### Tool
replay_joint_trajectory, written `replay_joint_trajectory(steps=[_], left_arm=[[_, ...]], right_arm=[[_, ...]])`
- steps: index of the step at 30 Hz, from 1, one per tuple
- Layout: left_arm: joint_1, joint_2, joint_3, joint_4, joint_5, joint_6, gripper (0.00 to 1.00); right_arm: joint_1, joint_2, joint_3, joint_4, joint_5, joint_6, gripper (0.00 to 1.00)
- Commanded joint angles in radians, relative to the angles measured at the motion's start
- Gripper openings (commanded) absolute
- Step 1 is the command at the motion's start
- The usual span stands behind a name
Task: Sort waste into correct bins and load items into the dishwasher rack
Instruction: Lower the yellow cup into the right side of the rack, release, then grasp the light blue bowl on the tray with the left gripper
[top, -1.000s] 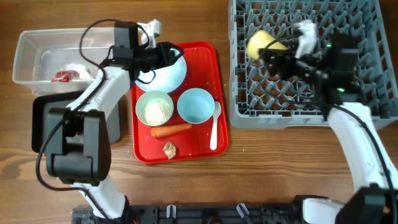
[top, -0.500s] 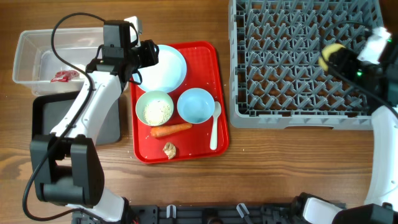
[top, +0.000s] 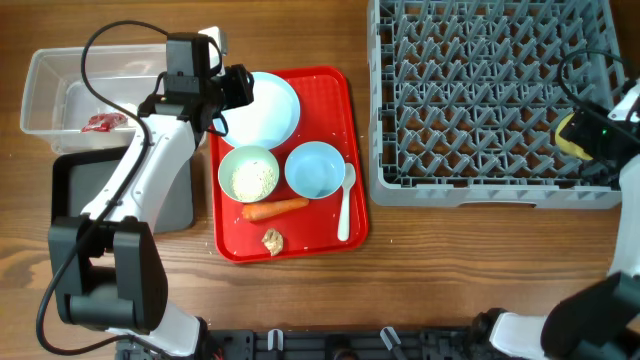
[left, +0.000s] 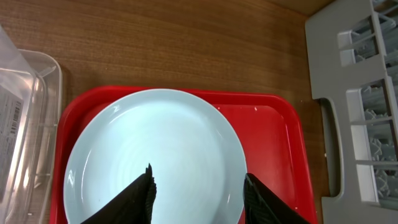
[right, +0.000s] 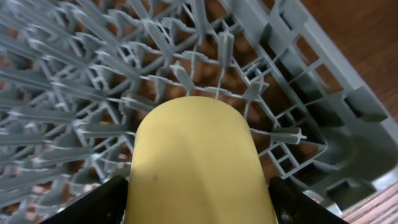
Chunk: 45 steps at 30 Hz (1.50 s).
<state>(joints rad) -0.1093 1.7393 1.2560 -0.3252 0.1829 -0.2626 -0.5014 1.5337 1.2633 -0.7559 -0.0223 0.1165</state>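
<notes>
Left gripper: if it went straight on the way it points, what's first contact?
The plate. The left gripper points down at the plate's near half, jaws apart, with the red tray underneath. How far above the plate it is stays unclear.

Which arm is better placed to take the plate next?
Left: the left gripper hovers open over the plate on the red tray; the right gripper holds the yellow cup over the rack.

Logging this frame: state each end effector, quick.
Left end effector: open over the plate, holding nothing.
Right end effector: closed on the cup, over the rack.
</notes>
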Motion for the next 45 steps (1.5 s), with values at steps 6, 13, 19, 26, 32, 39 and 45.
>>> replay_joint_trajectory(steps=[6,13,19,26,32,39,45], left_arm=[[0.002,-0.026,0.008,-0.024,-0.01,0.024,0.47],[0.002,-0.025,0.008,-0.033,-0.01,0.024,0.48],[0.002,-0.026,0.008,-0.039,-0.01,0.024,0.49],[0.002,-0.026,0.008,-0.082,-0.009,0.024,0.52],[0.002,-0.026,0.008,-0.182,-0.009,0.024,0.59],[0.002,-0.026,0.008,-0.237,-0.009,0.023,0.71],[0.002,-0.026,0.008,-0.219,0.028,0.02,0.72]], right_arm=[[-0.003,0.064,0.02,0.057,0.074,0.018,0.52],[-0.003,0.064,0.02,0.072,0.04,0.018,1.0],[-0.003,0.063,0.02,0.09,-0.016,0.017,1.0],[0.003,0.043,0.021,0.142,-0.286,-0.023,0.95],[0.146,-0.008,0.054,0.18,-0.428,-0.092,0.92],[0.428,-0.023,0.055,0.265,-0.404,-0.116,0.93],[0.615,-0.012,0.055,0.292,-0.319,-0.116,0.95]])
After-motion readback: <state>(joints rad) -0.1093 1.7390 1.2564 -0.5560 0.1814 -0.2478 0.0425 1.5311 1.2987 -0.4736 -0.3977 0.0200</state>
